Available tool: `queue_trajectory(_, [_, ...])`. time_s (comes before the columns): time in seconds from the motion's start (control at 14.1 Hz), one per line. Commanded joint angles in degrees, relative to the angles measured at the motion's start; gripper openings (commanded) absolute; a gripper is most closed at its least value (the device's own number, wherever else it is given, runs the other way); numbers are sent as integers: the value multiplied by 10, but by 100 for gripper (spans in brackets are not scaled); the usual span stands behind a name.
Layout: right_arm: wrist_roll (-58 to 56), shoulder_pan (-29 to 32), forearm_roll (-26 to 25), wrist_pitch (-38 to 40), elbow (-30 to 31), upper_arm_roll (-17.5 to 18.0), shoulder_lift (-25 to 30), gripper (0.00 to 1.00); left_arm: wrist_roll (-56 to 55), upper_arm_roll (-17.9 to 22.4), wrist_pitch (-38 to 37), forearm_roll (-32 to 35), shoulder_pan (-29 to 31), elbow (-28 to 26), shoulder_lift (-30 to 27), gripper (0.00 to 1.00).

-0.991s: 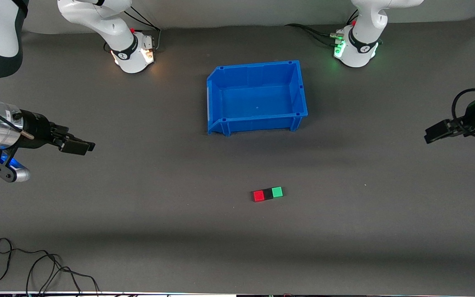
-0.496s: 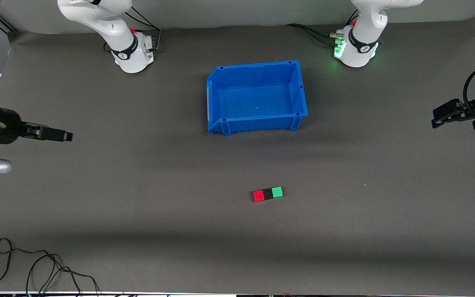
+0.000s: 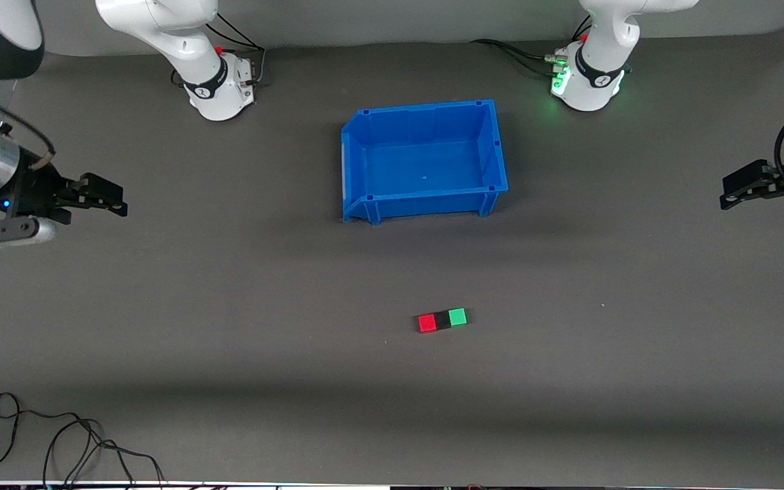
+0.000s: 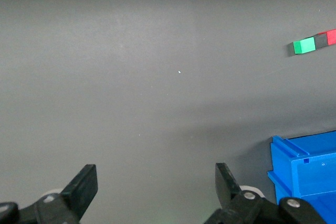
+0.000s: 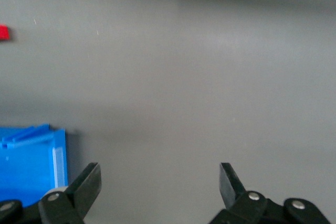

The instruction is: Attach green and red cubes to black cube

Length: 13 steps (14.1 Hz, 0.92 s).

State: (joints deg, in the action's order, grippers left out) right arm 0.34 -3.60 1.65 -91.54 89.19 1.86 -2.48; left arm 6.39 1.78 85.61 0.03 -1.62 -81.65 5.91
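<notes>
cubes joined in a row, both arms pulled back to the table ends

nearest the front camera, a loose black cable [image 3: 58, 442] lies on the grey mat [image 3: 229, 340] toward the right arm's end. mid-table sits the row: red cube [image 3: 427, 323], black cube [image 3: 442, 320], green cube [image 3: 458, 316], touching side to side, black one between the coloured two, same spot as a second ago. red end points toward the right arm's end, green toward the left arm's. farther from the camera, the blue bin [image 3: 365, 204] stands unmoved, well apart from the row.

right gripper [image 3: 111, 197] hangs over the mat at its end of the table, fingers spread apart, nothing held; it has retreated and turned since the earlier frames. left gripper [image 3: 736, 190] likewise open and empty over its end, drawn slightly farther out than before.
</notes>
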Motion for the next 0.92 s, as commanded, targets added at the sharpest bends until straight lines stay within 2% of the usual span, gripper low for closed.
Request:
queue_trajectory(0.0, [-16, 12, -9, -57, 72, 6, 61, 100, 11, -1, -12, -3, 6, 8, -3, 100])
queue_trajectory(0.28, [-24, 33, 24, -44, 79, 5, 88, 100, 1, -1, -13, 1, 1, 6, -4, 100])
queue_trajectory(0.5, [-23, 32, 20, -44, 79, 4, 83, 100, 0, 2, -9, 1, -4, 5, -3, 100])
queue_trajectory(0.71, [-24, 33, 9, -34, 77, 4, 80, 100, -2, 36, -12, -2, -32, 3, -2, 100])
queue_trajectory(0.85, [-24, 31, -1, -28, 76, 5, 78, 100, -2, 37, -12, -2, -30, 3, 0, 100])
